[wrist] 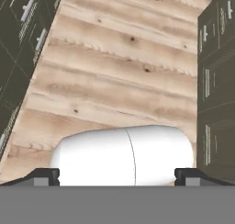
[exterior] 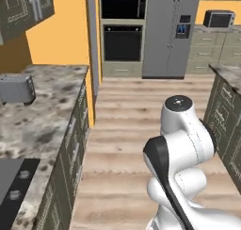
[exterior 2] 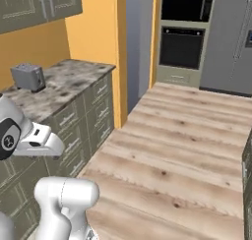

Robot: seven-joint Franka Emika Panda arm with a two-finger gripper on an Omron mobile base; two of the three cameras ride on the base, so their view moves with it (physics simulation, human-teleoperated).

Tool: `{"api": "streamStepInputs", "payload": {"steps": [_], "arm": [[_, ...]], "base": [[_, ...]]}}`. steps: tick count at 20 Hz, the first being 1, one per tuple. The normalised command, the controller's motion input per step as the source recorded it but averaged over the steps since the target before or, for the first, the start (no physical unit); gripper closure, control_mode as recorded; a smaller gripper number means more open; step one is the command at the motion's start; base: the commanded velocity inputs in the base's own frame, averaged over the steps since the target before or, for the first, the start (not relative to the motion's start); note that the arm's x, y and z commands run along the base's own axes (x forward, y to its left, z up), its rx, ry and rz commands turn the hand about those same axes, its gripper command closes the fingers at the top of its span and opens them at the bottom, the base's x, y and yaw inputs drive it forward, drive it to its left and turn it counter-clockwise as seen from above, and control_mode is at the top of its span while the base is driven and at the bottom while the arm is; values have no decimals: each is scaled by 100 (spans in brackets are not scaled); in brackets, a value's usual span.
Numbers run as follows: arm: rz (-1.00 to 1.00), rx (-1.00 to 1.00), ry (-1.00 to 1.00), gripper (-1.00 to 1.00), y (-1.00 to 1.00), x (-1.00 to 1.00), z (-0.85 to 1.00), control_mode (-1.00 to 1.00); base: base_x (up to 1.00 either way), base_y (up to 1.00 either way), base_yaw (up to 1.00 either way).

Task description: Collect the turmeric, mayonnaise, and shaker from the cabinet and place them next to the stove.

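Observation:
In the hand view my gripper point(wrist: 117, 177) is open, its two dark fingertips point(wrist: 46, 176) far apart with nothing between them, pointing down at the wooden floor. A corner of the stove point(exterior: 12, 196), flat and dark grey with two front knobs, is set in the counter at the lower left. Wall cabinets point(exterior: 23, 7) point(exterior 2: 39, 5) with shut doors hang above that counter. The turmeric, the mayonnaise and the shaker are out of view. My arm point(exterior: 181, 149) is folded over the floor to the right of the counter.
A grey toaster point(exterior: 16, 88) point(exterior 2: 28, 76) stands on the speckled counter point(exterior: 52, 106) point(exterior 2: 64, 84). Dark cabinet fronts point(wrist: 215, 81) line both sides of the wooden floor point(exterior 2: 172, 145). A built-in oven point(exterior: 122, 41) and a fridge point(exterior: 172, 31) stand at the far end.

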Motion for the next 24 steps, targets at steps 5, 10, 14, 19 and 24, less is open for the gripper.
{"api": "streamStepInputs", "payload": {"steps": [5, 10, 14, 19, 24], "arm": [[0, 0, 0, -100, 0, 0, 0, 100], [0, 0, 0, -100, 0, 0, 0, 100], [0, 0, 0, -100, 0, 0, 0, 100], [0, 0, 0, -100, 0, 0, 0, 100], [0, 0, 0, -100, 0, 0, 0, 100]], "base": [[90, -35, -35], [94, -27, -31], [80, -20, -28], [69, -22, -28], [65, -22, -26]]}}
